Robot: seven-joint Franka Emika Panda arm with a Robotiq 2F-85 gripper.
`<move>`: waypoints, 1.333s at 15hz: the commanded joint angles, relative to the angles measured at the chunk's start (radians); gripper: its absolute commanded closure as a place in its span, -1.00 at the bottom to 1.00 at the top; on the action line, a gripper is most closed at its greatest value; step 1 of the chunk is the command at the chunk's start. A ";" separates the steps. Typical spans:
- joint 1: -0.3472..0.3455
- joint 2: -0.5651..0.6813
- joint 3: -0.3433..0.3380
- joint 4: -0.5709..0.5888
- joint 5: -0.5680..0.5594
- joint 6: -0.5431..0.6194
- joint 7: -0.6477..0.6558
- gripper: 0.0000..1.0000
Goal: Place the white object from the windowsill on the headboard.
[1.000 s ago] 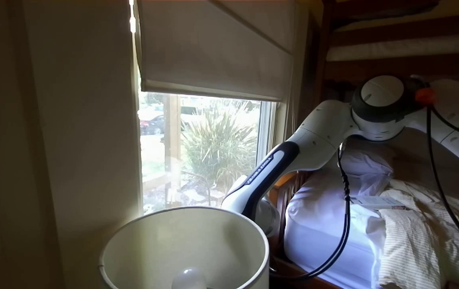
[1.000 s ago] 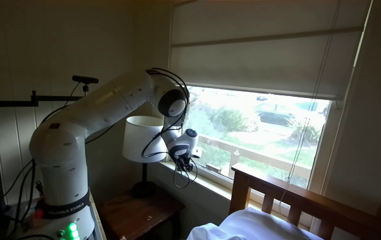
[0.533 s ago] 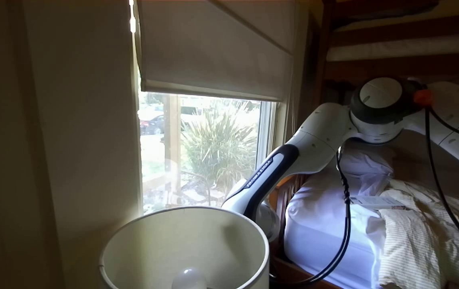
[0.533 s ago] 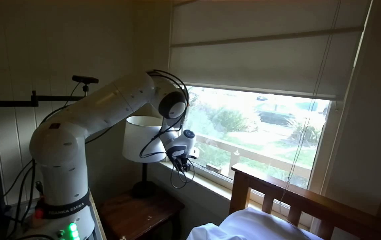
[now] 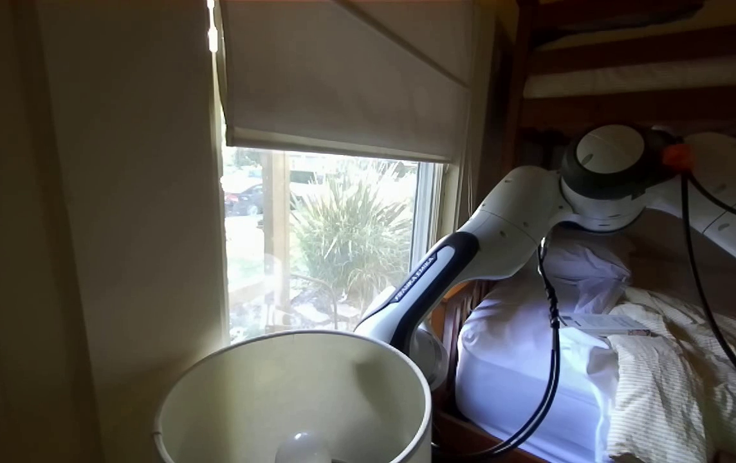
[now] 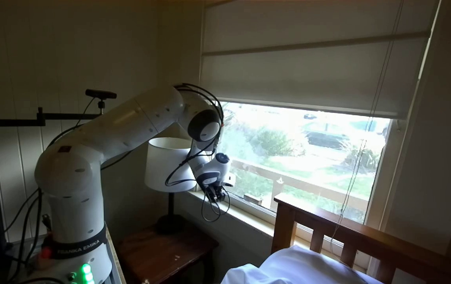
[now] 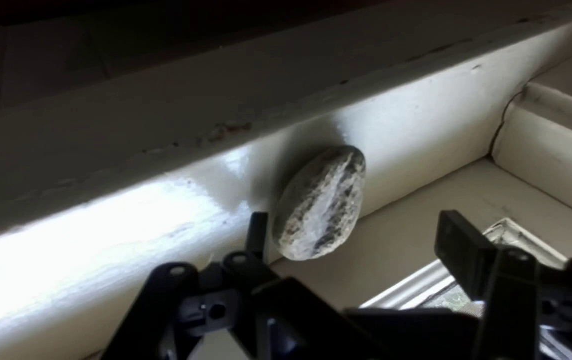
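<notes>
The white object is an oval, whitish stone with grey streaks, lying on the windowsill in the wrist view. My gripper is open there. The left finger is close beside the stone's lower left side; I cannot tell if it touches. The right finger is well apart from the stone. In an exterior view the gripper hangs over the windowsill, near the lamp, and the stone is hidden. The orange-brown headboard stands to the right there; it is partly visible in an exterior view.
A lamp with a white shade stands on a wooden side table close to the arm; its shade shows in an exterior view. The window frame and glass are right behind the gripper. Blind cords hang over the headboard.
Over the last second the arm and gripper have shifted slightly left in an exterior view, and the wrist has dipped a little. Movement in the last half second is very small.
</notes>
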State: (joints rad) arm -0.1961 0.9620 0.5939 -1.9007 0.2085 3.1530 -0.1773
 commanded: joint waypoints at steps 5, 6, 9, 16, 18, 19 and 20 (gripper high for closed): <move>0.034 0.014 -0.031 -0.003 -0.059 0.064 0.047 0.03; 0.039 0.013 -0.037 -0.004 -0.064 0.067 0.049 0.01; 0.054 0.005 -0.058 -0.002 -0.070 0.071 0.066 0.66; 0.017 -0.082 -0.126 -0.013 -0.057 0.016 0.109 0.72; 0.030 -0.125 -0.191 -0.020 -0.048 -0.019 0.134 0.72; 0.034 -0.142 -0.218 -0.025 -0.043 -0.039 0.143 0.72; 0.042 -0.162 -0.249 -0.031 -0.040 -0.070 0.153 0.72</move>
State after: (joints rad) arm -0.1787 0.8804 0.4209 -1.8986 0.1749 3.1581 -0.0893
